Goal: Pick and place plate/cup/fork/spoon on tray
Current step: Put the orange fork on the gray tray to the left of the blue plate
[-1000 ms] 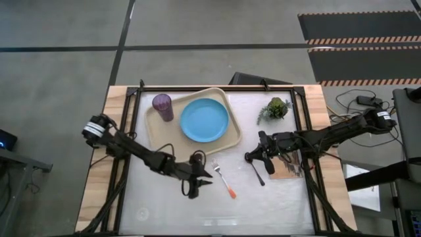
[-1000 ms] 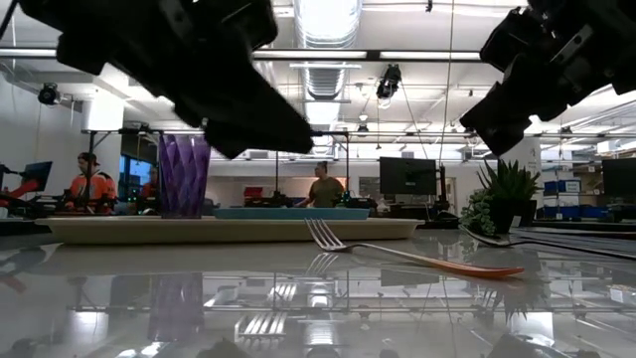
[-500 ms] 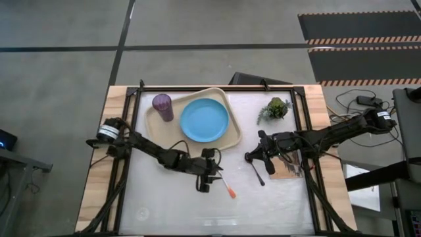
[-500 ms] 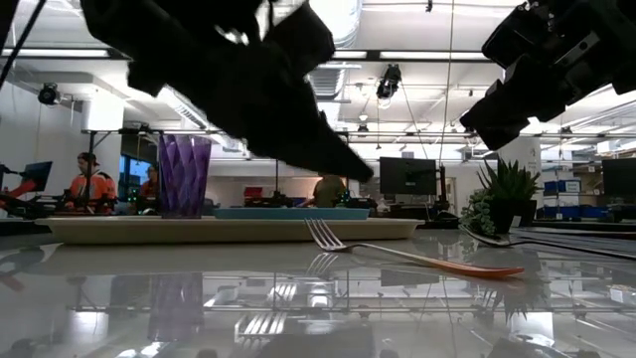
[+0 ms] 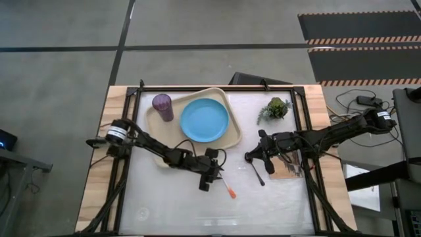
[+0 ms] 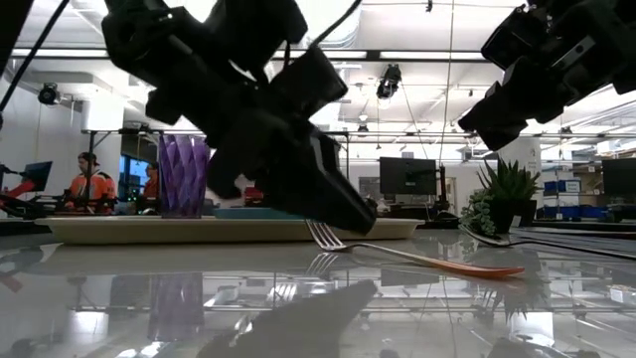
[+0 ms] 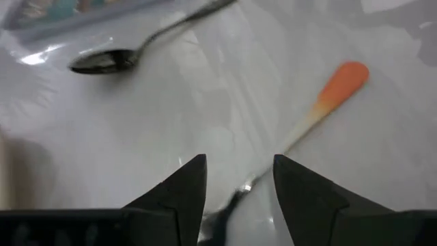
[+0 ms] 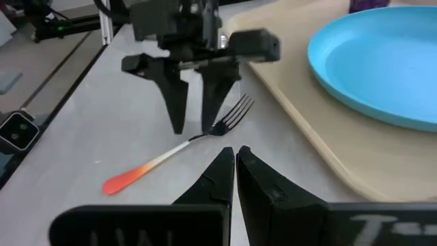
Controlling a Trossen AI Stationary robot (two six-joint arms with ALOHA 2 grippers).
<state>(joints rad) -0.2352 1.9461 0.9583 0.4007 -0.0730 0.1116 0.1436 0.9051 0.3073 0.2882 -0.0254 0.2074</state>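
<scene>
The tray (image 5: 158, 135) is the landmark on the glossy white worktop (image 5: 164, 204), already carrying the plate (image 5: 204, 120) and cup (image 5: 162, 106). Just off its near corner, the left gripper (image 5: 209, 176) straddles the fork (image 5: 224, 181) with jaws partly open around the neck. Thin, light and slick, the fork probably grips best mid-shaft. Farther from the tray, the right gripper (image 8: 235, 160), jaws closed empty, hovers by the spoon (image 5: 257, 172). An open workshop lies beyond.

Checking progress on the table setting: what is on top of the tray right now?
The tray holds the plate and the cup. The tray surface under them is hidden. The fork and spoon lie off it.
</scene>
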